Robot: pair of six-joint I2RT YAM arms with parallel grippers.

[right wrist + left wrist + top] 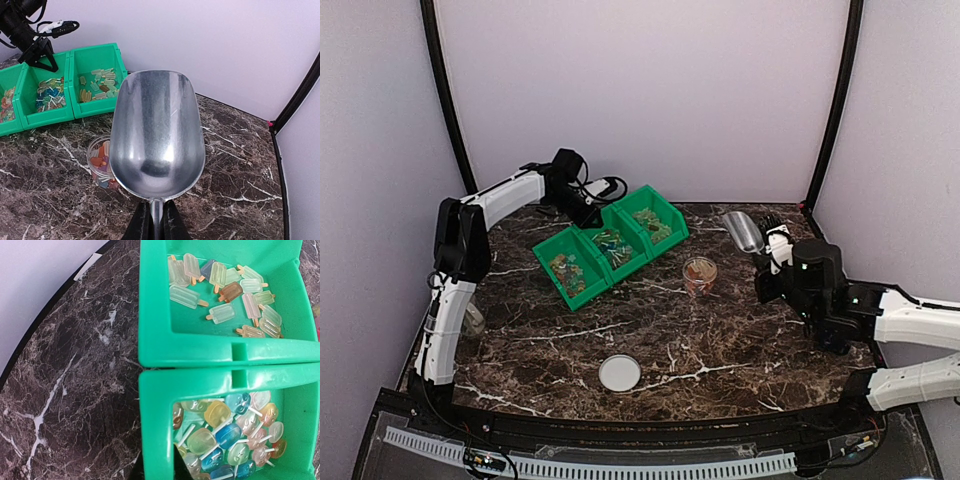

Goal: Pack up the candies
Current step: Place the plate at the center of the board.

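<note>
The candies fill a green three-compartment bin (582, 296) at the back: orange ones (568, 270), blue and yellow lollipop ones (230, 435), pale ice-pop ones (225, 295). My left gripper (159, 467) is shut on the bin's back wall at the middle compartment, one dark finger outside, one inside. A clear cup (699, 272) holds more candies (102, 160). My right gripper (156, 215) is shut on the handle of an empty metal scoop (156, 130), which hovers right of the cup, its bowl over the cup's right edge in the right wrist view.
A white round lid (619, 373) lies on the marble table near the front centre. Black frame posts (832, 110) stand at the back corners, with pale walls close behind the bin and on both sides.
</note>
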